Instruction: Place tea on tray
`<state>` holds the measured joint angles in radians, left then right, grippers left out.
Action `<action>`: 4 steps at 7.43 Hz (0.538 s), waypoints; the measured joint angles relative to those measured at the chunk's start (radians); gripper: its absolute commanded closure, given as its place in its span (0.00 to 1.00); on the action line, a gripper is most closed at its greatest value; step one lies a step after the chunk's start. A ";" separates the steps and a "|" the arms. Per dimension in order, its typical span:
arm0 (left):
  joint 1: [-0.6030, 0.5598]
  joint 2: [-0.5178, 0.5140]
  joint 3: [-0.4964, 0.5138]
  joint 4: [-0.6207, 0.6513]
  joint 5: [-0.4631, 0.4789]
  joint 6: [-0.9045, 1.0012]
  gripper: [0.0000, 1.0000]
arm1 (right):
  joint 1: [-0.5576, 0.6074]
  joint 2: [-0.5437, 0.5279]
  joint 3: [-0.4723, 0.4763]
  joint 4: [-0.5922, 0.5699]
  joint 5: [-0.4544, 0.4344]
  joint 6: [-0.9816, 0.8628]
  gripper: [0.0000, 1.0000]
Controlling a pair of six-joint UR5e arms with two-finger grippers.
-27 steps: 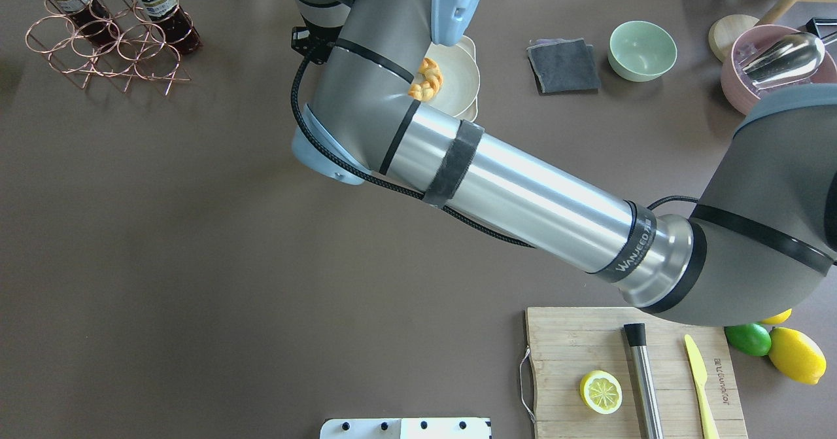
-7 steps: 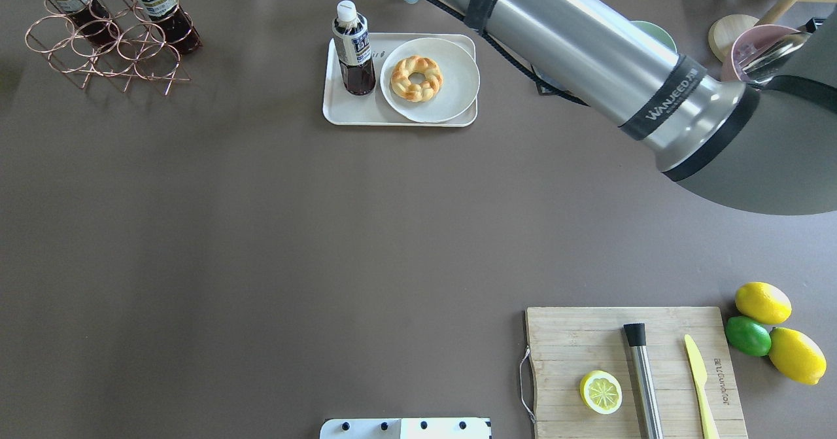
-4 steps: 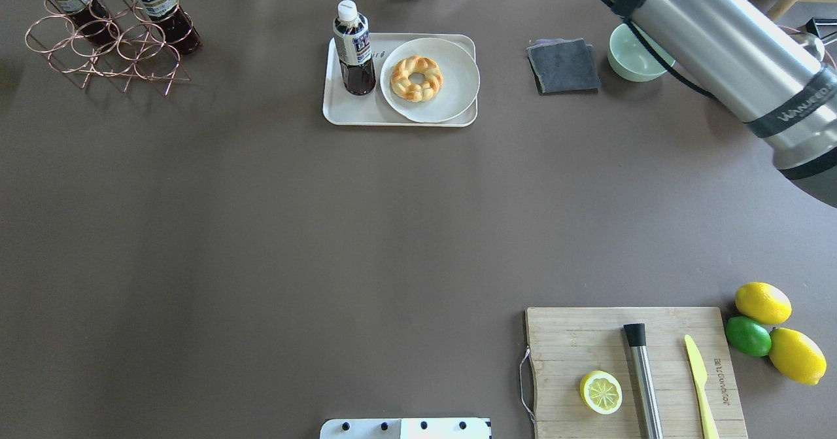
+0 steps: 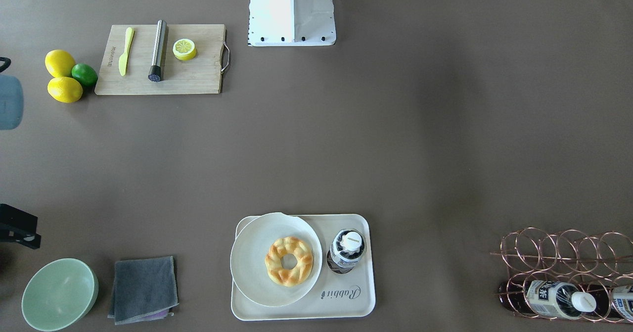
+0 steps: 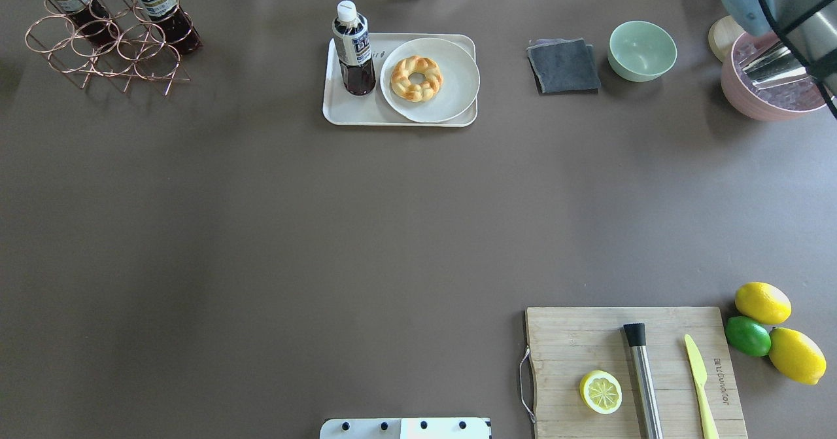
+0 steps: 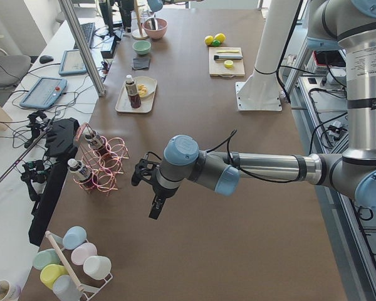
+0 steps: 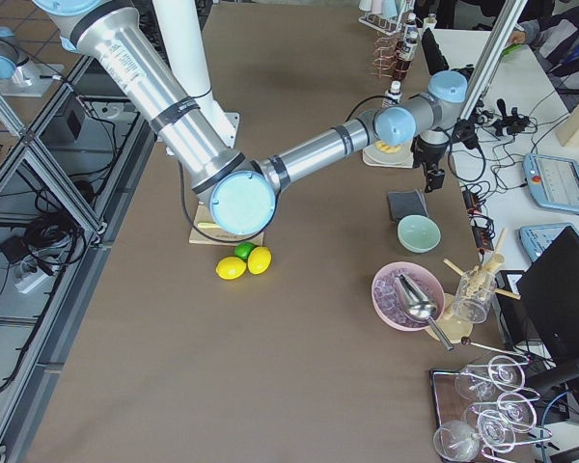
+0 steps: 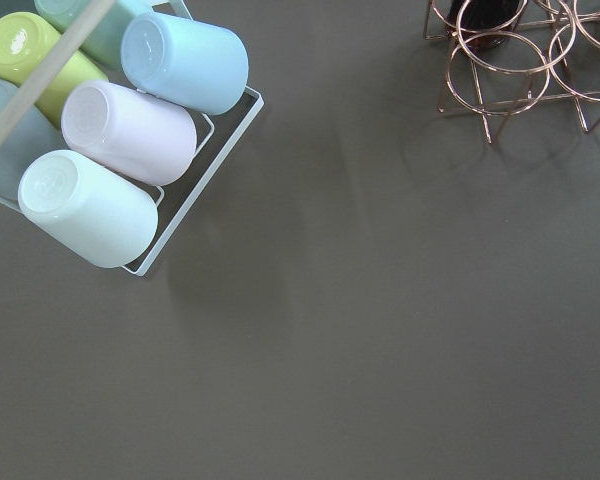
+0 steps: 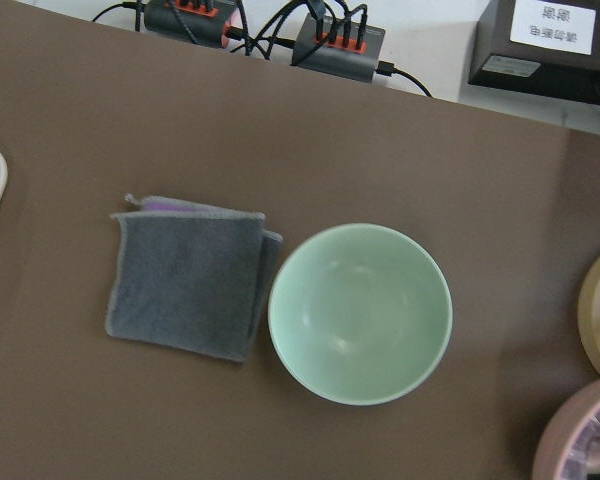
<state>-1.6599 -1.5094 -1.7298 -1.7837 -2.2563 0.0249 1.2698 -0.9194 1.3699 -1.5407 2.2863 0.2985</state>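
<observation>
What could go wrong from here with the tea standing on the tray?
The tea is tall and narrow, standing by the rim of the tray, right beside the plate; a knock could topple it. The right gripper hangs over the cloth and green bowl, so a low sweep might clip them.
</observation>
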 measured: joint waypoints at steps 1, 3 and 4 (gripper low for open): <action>-0.015 -0.013 0.004 0.032 -0.002 0.027 0.02 | 0.036 -0.125 0.074 0.001 0.012 -0.062 0.00; -0.030 -0.012 0.007 0.051 -0.050 0.056 0.02 | 0.112 -0.367 0.224 0.002 0.020 -0.138 0.00; -0.033 -0.009 0.008 0.052 -0.081 0.057 0.02 | 0.164 -0.464 0.267 0.000 0.022 -0.208 0.00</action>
<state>-1.6927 -1.5181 -1.7223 -1.7314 -2.3378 0.0824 1.4338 -1.3838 1.6372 -1.5407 2.3086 0.0908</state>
